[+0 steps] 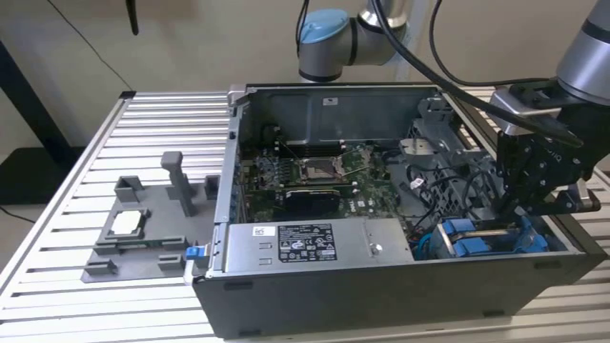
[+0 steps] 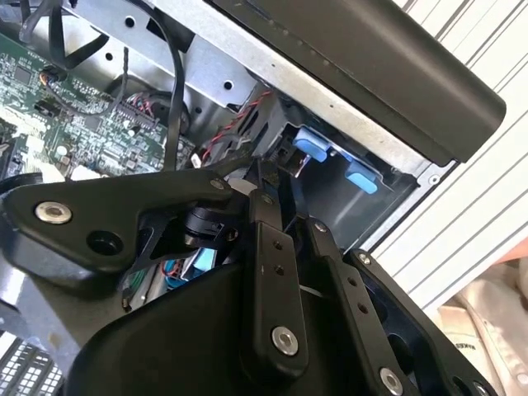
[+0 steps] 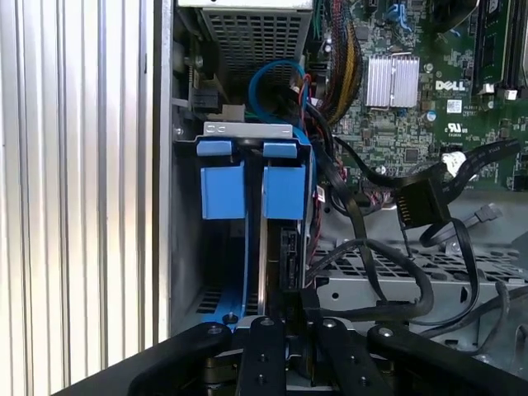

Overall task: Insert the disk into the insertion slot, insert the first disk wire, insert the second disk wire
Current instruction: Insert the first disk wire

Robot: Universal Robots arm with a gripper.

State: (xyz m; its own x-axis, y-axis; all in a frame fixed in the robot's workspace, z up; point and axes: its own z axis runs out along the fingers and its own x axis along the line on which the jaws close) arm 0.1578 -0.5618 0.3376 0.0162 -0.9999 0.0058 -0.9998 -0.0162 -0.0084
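Gripping: the gripper [image 3: 289, 320] had its fingers drawn in on the near edge of the disk [image 3: 285, 257], which showed edge-on in the first wrist view.
Disk: it stood on edge, partly down in the slot [image 3: 247, 129], with its blue frame [image 3: 250, 276] running alongside. A connector strip showed on the dark edge.
Slot: a grey cage with two blue clips [image 3: 223, 190], set in the corner of the case [image 1: 381, 300] nearest the camera, on the exterior view's right.
Case: it lay open on the bench [image 1: 162, 107], toward the bench's edge on the exterior view's right.
Hidden: the fingertips were covered by the gripper's own black links [image 2: 272, 272] in both wrist views. How deep the disk sat could not be told. In the exterior view the arm's black body stood behind and above the slot's right side and left most of it in view.
Cables: black cables [image 3: 371, 247] lay loose beside the slot. One ended in a black plug [image 3: 421, 202], apart from the disk. A blue cable [image 3: 264, 78] looped past the cage's far end.
Labels: the supply box [image 1: 362, 250] bore a printed label [image 1: 307, 243], its print too small to make out. The board [image 3: 412, 107] carried white lettering and a small white sticker.
Fixture: a grey fixture [image 1: 143, 246] sat on the bench on the exterior view's left of the case.
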